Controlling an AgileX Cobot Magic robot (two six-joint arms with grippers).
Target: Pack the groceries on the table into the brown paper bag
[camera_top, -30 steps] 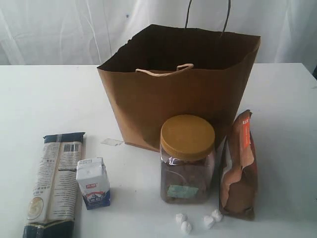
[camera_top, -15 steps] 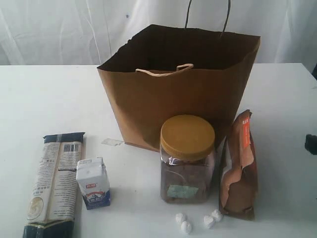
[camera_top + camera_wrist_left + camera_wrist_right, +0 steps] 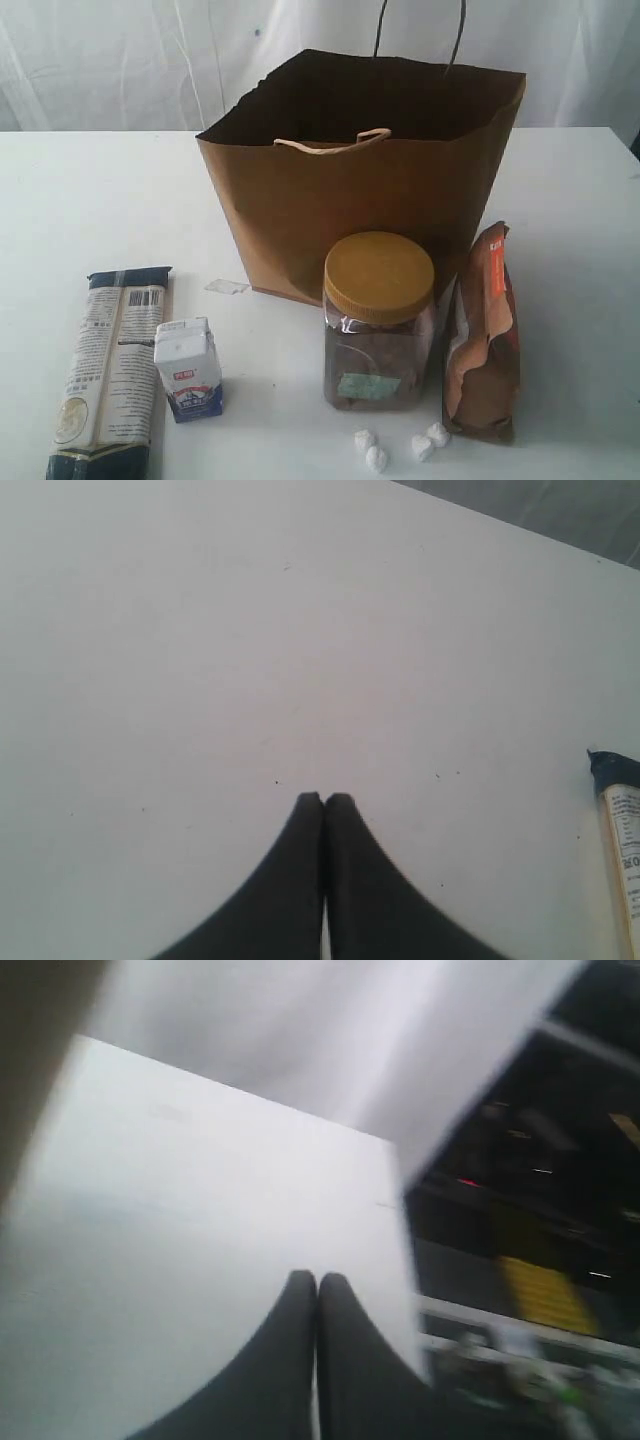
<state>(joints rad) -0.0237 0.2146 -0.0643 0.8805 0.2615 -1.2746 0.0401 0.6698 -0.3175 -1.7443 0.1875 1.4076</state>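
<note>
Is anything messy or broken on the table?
A little. The brown paper bag has a ragged rim at its upper left corner, and a small clear scrap lies loose on the table beside it. Nothing looks spilled.

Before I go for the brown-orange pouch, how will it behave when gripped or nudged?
The brown-orange pouch looks creased and dented, so it will probably give under a grip rather than stay stiff. It stands upright, tall and narrow, so a sideways push would likely tip it, perhaps onto the yellow-lidded jar close beside it.
</note>
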